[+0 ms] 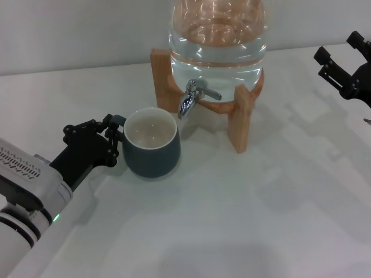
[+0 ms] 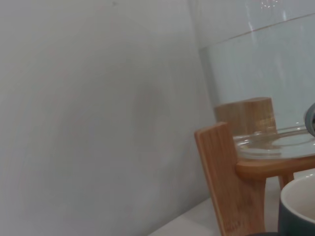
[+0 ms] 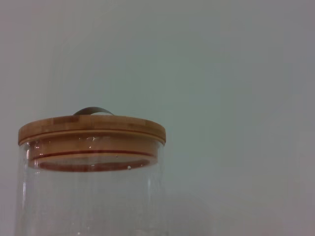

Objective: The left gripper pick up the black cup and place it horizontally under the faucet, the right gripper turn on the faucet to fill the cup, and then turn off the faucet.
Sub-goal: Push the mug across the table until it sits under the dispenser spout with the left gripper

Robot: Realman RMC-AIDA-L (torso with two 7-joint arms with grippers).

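Clamped on the handle of the black cup (image 1: 152, 143), my left gripper (image 1: 109, 139) holds it upright beside the faucet (image 1: 193, 95), mouth not yet beneath the spout; my right gripper (image 1: 342, 61) waits open, well apart.

Bare table (image 1: 249, 208) lies open right of the black cup (image 1: 152, 150); the wooden stand (image 1: 240, 119) blocks passage behind

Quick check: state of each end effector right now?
Left end effector: closed on the black cup at its handle.
Right end effector: open, holding nothing, off to the right.
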